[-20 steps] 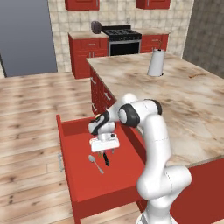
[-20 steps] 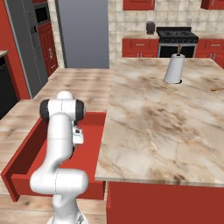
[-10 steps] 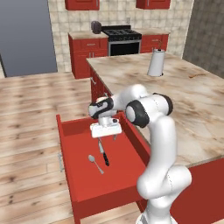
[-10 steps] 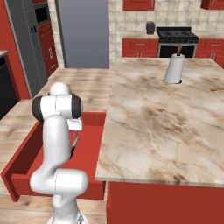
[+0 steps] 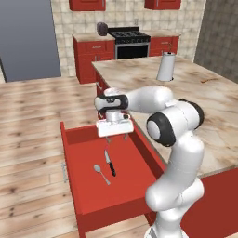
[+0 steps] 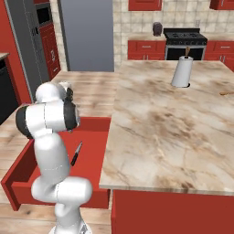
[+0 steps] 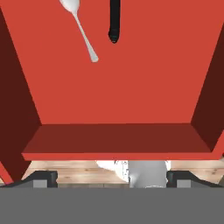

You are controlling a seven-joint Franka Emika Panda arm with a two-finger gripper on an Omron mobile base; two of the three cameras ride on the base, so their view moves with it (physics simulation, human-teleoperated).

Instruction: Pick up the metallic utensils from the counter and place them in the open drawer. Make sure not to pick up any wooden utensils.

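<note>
While the small silver-grey metal spoon (image 5: 101,174) and the small knife with black handle and silver blade (image 5: 109,163) lie side by side on the floor of the wide shallow red open drawer (image 5: 79,137), the two-finger gripper (image 5: 116,137) has risen from just above them a second ago to hang clear over the drawer's back half. Its jaws stand wide apart and hold nothing. The hand view looks down on the same pair, spoon (image 7: 80,26) beside knife handle (image 7: 114,21), near each other but apart.

With both metal pieces resting in the drawer and the hand lifting away empty, the placing looks done, and the task seems at or near its end.

The large beige-brown marbled stone counter (image 6: 173,128) carries a white paper-towel roll (image 6: 182,72) at its far side; a small brown shape at its right edge is too small to identify. Beyond lie a pale wood plank floor (image 5: 32,116), red cabinets (image 5: 92,60), a black stove (image 5: 127,42) and a tall grey refrigerator (image 6: 89,34).
</note>
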